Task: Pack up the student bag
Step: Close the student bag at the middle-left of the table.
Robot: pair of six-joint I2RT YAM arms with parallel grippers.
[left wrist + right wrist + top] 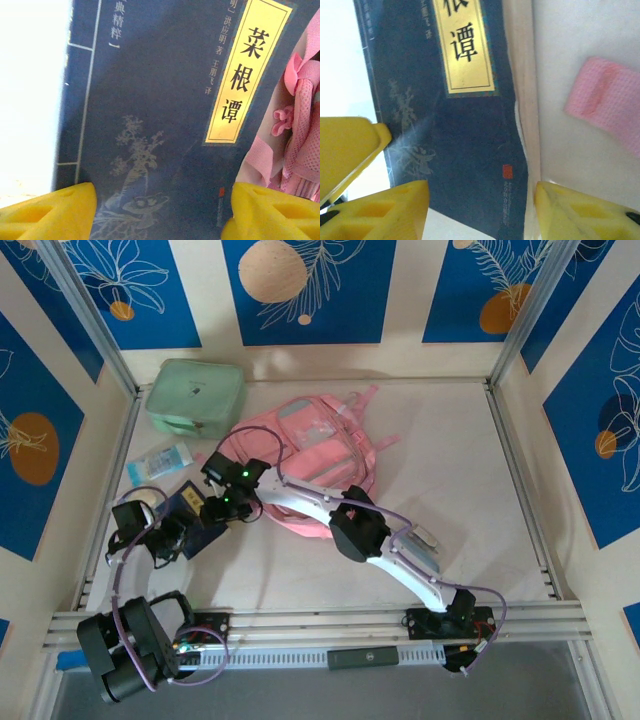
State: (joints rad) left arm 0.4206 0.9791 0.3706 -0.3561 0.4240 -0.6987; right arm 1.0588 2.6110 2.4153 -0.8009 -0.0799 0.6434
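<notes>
The soft pink fabric bag [318, 445] lies flat mid-table, its mesh strap [607, 105] at 3 o'clock of the book. This flat navy book [160, 110], with a yellow title label, lies at the bag's 8 o'clock. Both grippers hang over it: the left gripper [164, 197] has its jaws wide apart and the right gripper [482, 190] nearly as wide, neither clamping it. A boxy mint case [195, 397] sits at the bag's 10 o'clock and a small pouch [160, 460] at 9.

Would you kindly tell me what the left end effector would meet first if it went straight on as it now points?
Most likely the dark blue book, ahead of the left end effector between its open jaws, though depth is unclear; the student bag lies to one side.
</notes>
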